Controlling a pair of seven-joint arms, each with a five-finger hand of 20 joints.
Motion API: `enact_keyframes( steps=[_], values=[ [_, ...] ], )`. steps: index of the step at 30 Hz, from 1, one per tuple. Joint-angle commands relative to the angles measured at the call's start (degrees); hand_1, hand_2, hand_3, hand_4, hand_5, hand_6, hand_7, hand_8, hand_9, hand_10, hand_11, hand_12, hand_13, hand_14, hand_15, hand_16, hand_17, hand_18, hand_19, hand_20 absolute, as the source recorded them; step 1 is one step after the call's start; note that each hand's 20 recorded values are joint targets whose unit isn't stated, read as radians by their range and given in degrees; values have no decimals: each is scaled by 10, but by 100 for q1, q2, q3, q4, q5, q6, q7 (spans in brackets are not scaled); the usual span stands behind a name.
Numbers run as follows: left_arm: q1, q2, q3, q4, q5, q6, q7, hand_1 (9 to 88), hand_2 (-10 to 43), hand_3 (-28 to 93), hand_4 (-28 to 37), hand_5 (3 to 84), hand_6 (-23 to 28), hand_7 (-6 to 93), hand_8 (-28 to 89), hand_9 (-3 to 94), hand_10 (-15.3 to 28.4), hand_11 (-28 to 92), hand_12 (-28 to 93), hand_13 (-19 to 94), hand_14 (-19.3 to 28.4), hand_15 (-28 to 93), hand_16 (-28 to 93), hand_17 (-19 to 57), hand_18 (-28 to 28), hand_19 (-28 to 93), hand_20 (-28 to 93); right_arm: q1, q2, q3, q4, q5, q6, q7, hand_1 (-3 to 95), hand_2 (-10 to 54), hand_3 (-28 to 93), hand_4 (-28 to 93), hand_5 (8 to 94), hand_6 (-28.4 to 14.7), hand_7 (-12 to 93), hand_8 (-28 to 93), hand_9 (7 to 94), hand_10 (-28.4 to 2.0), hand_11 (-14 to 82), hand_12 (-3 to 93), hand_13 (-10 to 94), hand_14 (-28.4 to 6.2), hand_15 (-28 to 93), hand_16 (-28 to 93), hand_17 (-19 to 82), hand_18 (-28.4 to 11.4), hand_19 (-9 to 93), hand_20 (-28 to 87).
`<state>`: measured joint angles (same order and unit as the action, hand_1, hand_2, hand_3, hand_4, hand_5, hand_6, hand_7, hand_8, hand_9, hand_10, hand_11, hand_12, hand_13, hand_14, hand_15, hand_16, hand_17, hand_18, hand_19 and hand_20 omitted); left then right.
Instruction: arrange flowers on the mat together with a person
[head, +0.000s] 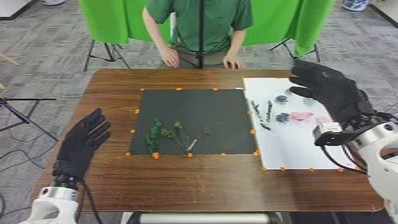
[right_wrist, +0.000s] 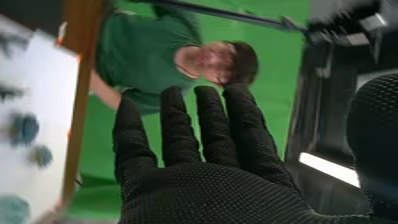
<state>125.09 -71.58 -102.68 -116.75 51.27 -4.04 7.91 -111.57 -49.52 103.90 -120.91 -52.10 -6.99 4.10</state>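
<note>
Pink and soft-looking, a flower (head: 302, 115) lies on the white sheet (head: 282, 150) at the right of the desk (head: 195, 190); I judge it nearly weightless, its petals easily crushed, so a gentle pinch low at its base, clear of the petals, should suit; I cannot make out a stem. Near it are round blue-grey blooms (head: 282, 117), probably as delicate; to their left, slender dark sprigs (head: 269, 111), likely springy and apt to roll or snag, best taken mid-stem. My right hand (head: 322, 82), black fabric with a fine dotted weave, is over the sheet's far right, fingers straight and apart, holding nothing; my left hand (head: 80, 145) hovers at the left, unfurled and without a load. Between them, the flat charcoal mat (head: 191, 110) carries a feathery green sprig (head: 155, 135) and thin branching stems (head: 184, 137); brown wood grain surrounds it.
</note>
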Motion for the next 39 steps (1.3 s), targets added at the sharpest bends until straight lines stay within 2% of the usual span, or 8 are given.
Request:
enact_keyframes(
  steps=[1, 10, 17, 20, 25, 30, 35, 39],
  values=[
    [10, -34, 47, 70, -69, -3, -110, 256, -20, 699, -283, 303, 40, 193, -106, 207, 112, 248, 127, 205, 134, 204, -13, -91, 212, 443, 26, -470, -405, -5, -50, 418, 168, -83, 131, -30, 839, -267, 358, -64, 135, -81, 347, -113, 78, 214, 277, -110, 52, 274, 41, -198, 236, 169],
    [-169, -3, 159, 157, -47, -106, -138, 260, -21, 701, -283, 304, 40, 195, -107, 207, 112, 249, 128, 205, 134, 205, -9, -92, 212, 442, 28, -604, -519, 129, -157, 81, 64, -7, 137, -29, 840, -266, 368, -67, 151, -91, 354, -118, 92, 213, 289, -113, 60, 274, 45, -197, 245, 172],
    [-50, -127, 163, 155, -18, -170, -289, 260, -20, 699, -283, 307, 42, 195, -108, 208, 112, 250, 127, 208, 136, 216, -9, -93, 212, 443, 31, -924, -685, 349, -296, 71, 73, 82, 137, -28, 840, -266, 367, -65, 149, -91, 354, -119, 88, 210, 289, -115, 62, 276, 43, -199, 246, 172],
    [-94, -23, 114, 158, -23, -104, -248, 260, -20, 699, -283, 307, 42, 195, -107, 209, 113, 249, 127, 209, 136, 217, -10, -93, 212, 443, 31, -922, -748, 276, -301, 59, 140, 6, 138, -26, 840, -265, 367, -65, 149, -91, 357, -121, 90, 211, 290, -117, 62, 277, 42, -201, 252, 174],
    [-107, -34, 105, 156, -73, -78, -203, 260, -19, 700, -283, 307, 41, 196, -107, 208, 112, 250, 127, 210, 137, 219, -12, -93, 212, 443, 31, -811, -717, 122, -302, -4, 112, 30, 137, -26, 838, -267, 367, -63, 144, -93, 356, -122, 88, 210, 290, -118, 62, 277, 39, -203, 253, 174],
    [-335, -87, 291, 235, -86, -245, -264, 260, -19, 700, -283, 307, 41, 198, -108, 208, 113, 251, 127, 210, 137, 220, -13, -93, 212, 445, 32, -684, -612, 147, -305, -2, 97, 77, 135, -25, 838, -267, 367, -62, 143, -91, 357, -121, 86, 210, 289, -118, 63, 280, 36, -205, 258, 174],
    [-294, -92, 311, 212, -45, -198, -198, 261, -18, 699, -283, 307, 41, 197, -108, 208, 112, 250, 127, 210, 137, 220, -14, -94, 212, 444, 32, -668, -732, 40, -297, -149, 191, 9, 129, -25, 837, -270, 367, -62, 143, -90, 357, -123, 85, 211, 291, -119, 63, 282, 35, -207, 257, 174],
    [-175, -127, 246, 188, 107, -179, -236, 262, -18, 699, -283, 309, 41, 198, -109, 210, 113, 249, 126, 211, 137, 219, -14, -93, 213, 444, 33, -688, -787, 35, -275, -215, 144, 47, 127, -22, 835, -270, 367, -61, 144, -89, 357, -123, 86, 212, 292, -120, 64, 285, 34, -208, 259, 176]
  ],
)
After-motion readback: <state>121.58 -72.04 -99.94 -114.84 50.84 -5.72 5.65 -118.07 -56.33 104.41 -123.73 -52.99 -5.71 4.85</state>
